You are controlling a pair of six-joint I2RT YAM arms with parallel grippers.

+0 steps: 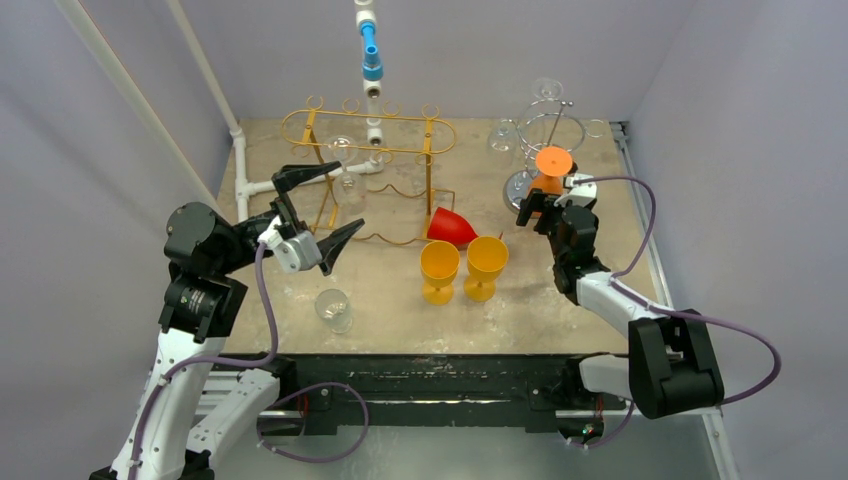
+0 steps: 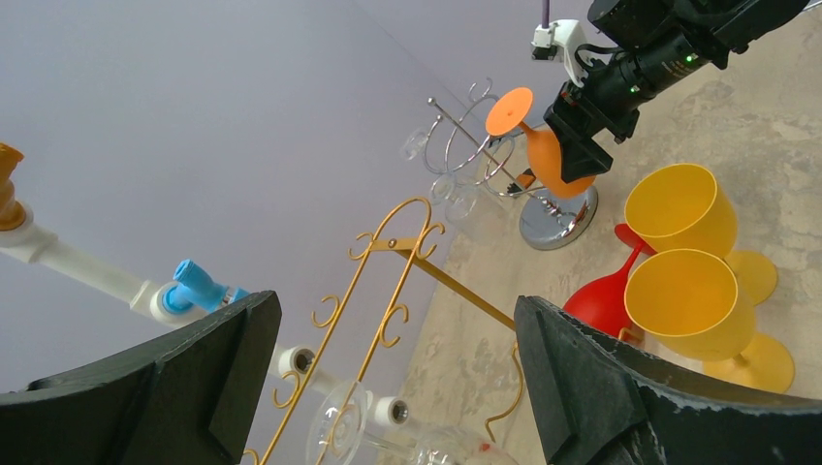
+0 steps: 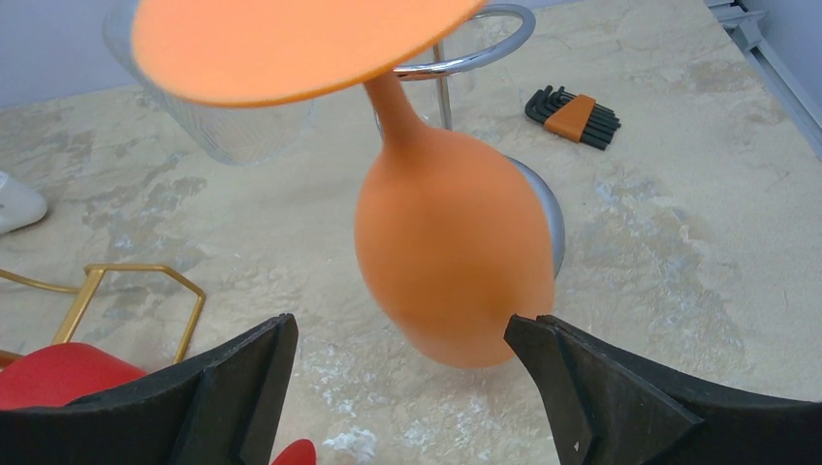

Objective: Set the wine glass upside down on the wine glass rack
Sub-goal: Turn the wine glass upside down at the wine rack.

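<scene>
Hanging upside down from the chrome rack point(image 2: 560, 221) near the worktop's far right corner, the orange glass point(image 3: 446, 252) looks placed, though I cannot tell whether its foot is fully seated. The right gripper point(image 3: 399, 339) stands wide open either side of the bowl, holding nothing, and the left gripper point(image 1: 338, 200), equally wide and empty, hovers by the gold rack point(image 1: 370, 135). Closing the right gripper on the glass seems next.

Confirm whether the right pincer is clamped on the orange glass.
No, the right pincer stands wide open, one finger plainly clear of the orange glass.
</scene>
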